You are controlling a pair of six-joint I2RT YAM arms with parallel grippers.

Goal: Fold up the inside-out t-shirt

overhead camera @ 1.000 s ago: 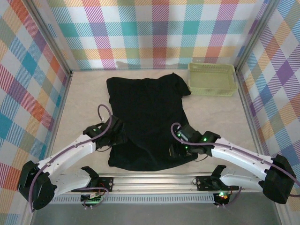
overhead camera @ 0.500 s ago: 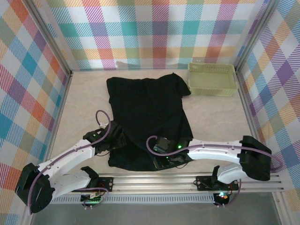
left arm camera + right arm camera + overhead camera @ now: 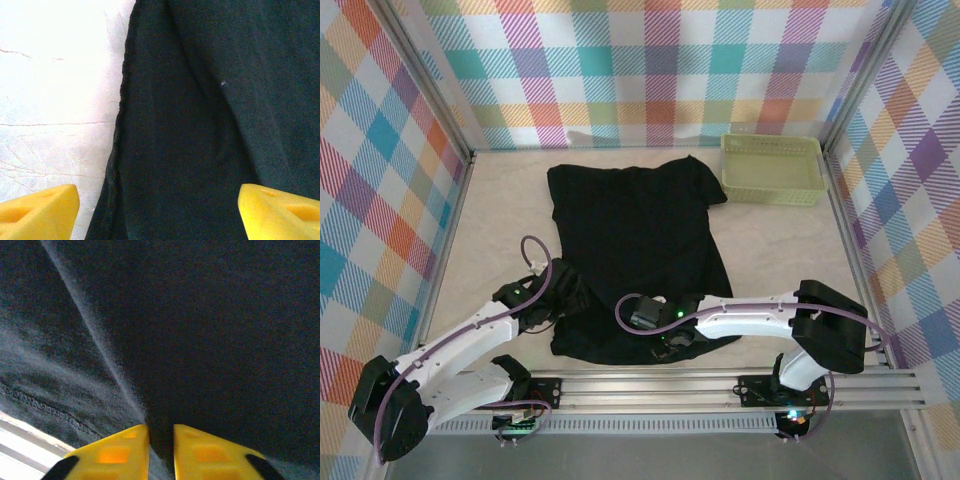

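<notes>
The inside-out t-shirt (image 3: 630,240) lies flat and black across the middle of the table, hem toward the arms. My left gripper (image 3: 565,302) hovers over the shirt's left edge near the hem. In the left wrist view it (image 3: 160,212) is open, its yellow fingertips (image 3: 40,212) wide apart, one over the bare table and the other over the shirt (image 3: 200,125). My right gripper (image 3: 672,345) is at the hem, near its middle. In the right wrist view it (image 3: 161,440) is closing on a raised pinch of the shirt's fabric (image 3: 200,315), with a crease running up from the fingertips.
A pale green plastic basket (image 3: 772,168) stands at the back right, just beyond the shirt's right sleeve. Checkered walls close the table on three sides. Bare pale tabletop (image 3: 780,250) lies right of the shirt and a strip (image 3: 500,230) left of it. The metal rail (image 3: 650,385) runs just in front of the hem.
My right arm has swung left along the hem to its middle, and its gripper is closing on the fabric. The left gripper has shifted slightly and stays open.
</notes>
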